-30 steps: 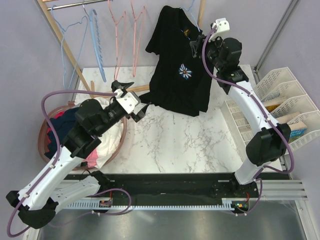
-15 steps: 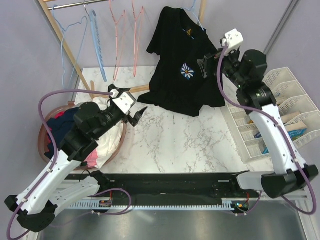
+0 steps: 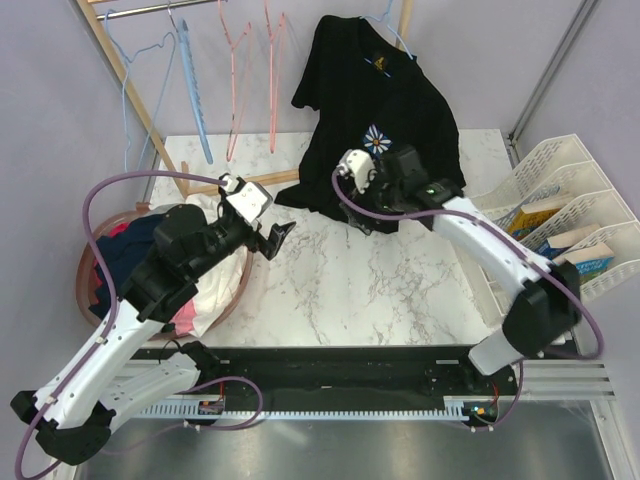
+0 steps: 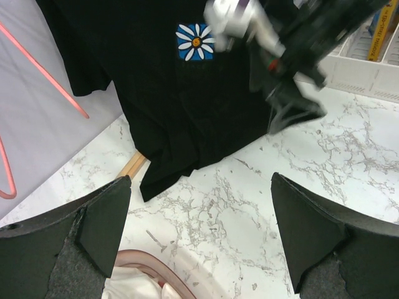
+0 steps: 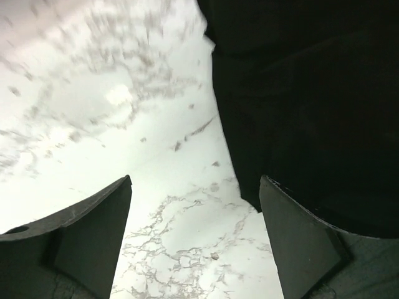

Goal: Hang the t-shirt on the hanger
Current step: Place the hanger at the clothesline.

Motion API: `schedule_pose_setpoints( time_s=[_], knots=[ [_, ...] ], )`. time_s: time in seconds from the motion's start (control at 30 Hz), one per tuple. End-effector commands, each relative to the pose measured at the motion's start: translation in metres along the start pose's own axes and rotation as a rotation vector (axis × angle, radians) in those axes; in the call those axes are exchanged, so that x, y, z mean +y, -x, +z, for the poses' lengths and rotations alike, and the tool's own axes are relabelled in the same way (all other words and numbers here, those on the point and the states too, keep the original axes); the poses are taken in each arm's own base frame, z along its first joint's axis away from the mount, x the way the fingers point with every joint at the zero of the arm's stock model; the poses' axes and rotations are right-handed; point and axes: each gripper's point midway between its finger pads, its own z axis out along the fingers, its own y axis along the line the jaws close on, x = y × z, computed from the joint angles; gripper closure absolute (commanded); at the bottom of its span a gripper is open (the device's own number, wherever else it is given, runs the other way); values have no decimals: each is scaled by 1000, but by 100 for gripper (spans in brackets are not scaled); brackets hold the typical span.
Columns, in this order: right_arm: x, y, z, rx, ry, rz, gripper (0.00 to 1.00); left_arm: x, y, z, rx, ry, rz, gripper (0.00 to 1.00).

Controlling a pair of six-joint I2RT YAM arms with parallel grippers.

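The black t-shirt (image 3: 365, 110) hangs at the back of the table on the thin light-blue hanger, of which only the hook (image 3: 384, 18) and a bit of wire at the collar show. Its hem rests on the marble. The white-and-blue flower print (image 3: 376, 139) faces me. My left gripper (image 3: 279, 237) is open and empty, high over the table left of the hem. In the left wrist view (image 4: 199, 240) the shirt (image 4: 181, 93) lies ahead. My right gripper (image 3: 357, 213) is open and empty just in front of the hem; the right wrist view (image 5: 196, 243) shows the hem (image 5: 312, 106) beside its right finger.
A wooden rack at the back left holds another light-blue wire hanger (image 3: 128, 90), a wavy blue hanger (image 3: 196, 95) and pink hangers (image 3: 250, 70). A pink basket (image 3: 88, 262) of clothes stands at the left. White organizer trays (image 3: 565, 195) line the right edge.
My right arm has swung down from the shirt's right shoulder to low before the hem. The shirt now hangs wider. My left gripper has shifted slightly down.
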Motion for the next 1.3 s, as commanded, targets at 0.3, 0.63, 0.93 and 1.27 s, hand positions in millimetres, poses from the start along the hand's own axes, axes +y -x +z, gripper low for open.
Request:
schedule_pose_setpoints(
  time_s=[0.3, 0.63, 0.93, 1.27],
  knots=[
    [-59, -59, 137, 249, -143, -93, 14, 5, -19, -4, 43, 29, -44, 1],
    [-77, -90, 200, 311, -188, -6, 68, 7, -21, -7, 46, 36, -35, 1],
    [-198, 73, 166, -180, -457, 154, 100, 12, -27, -5, 67, 46, -35, 1],
    [-192, 78, 152, -237, -400, 106, 21, 13, -50, 0, 175, 45, -108, 1]
  ],
)
